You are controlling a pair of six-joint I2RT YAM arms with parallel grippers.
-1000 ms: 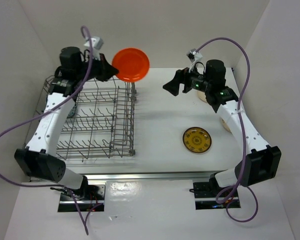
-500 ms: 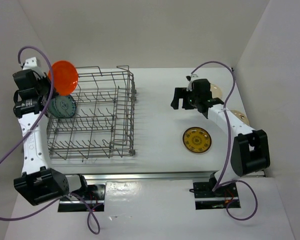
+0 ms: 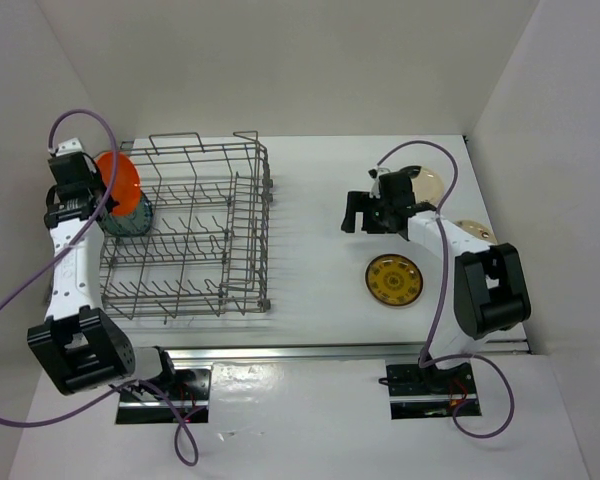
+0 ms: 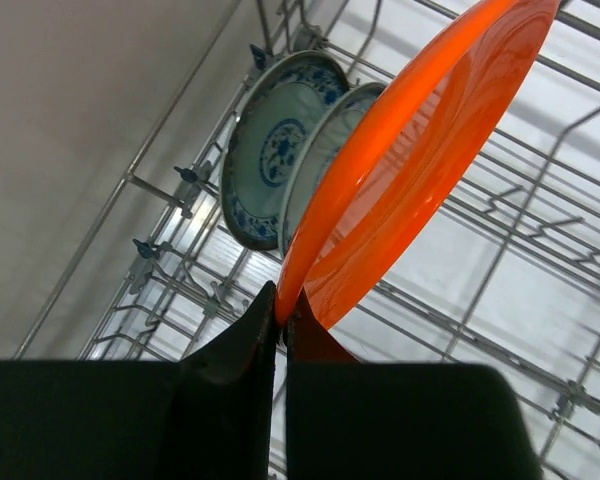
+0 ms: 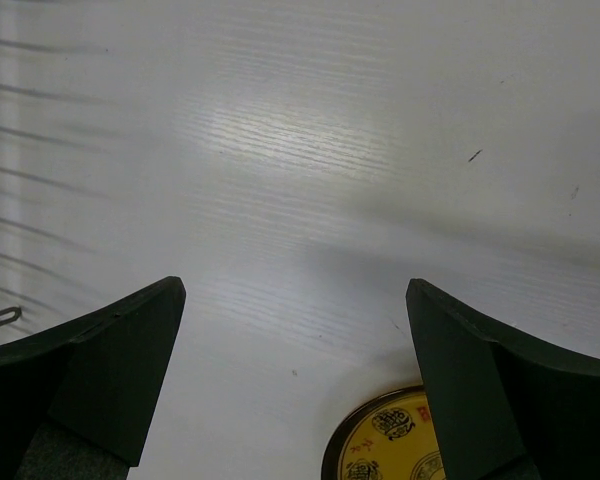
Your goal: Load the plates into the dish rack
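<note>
Change: we are seeing the plain orange round plate (image 3: 123,180) swing from beyond the grey wire dish rack (image 3: 190,240) to its left end; slotting is nearing.
Left jaws: clamping its rim, beside two racked blue-green patterned plates (image 4: 270,150).
Right jaws: gaping empty over the white bench (image 3: 310,250).

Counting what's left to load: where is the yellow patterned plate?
Top view: the yellow patterned plate lies flat on the table, right side, near the right claw.
</note>
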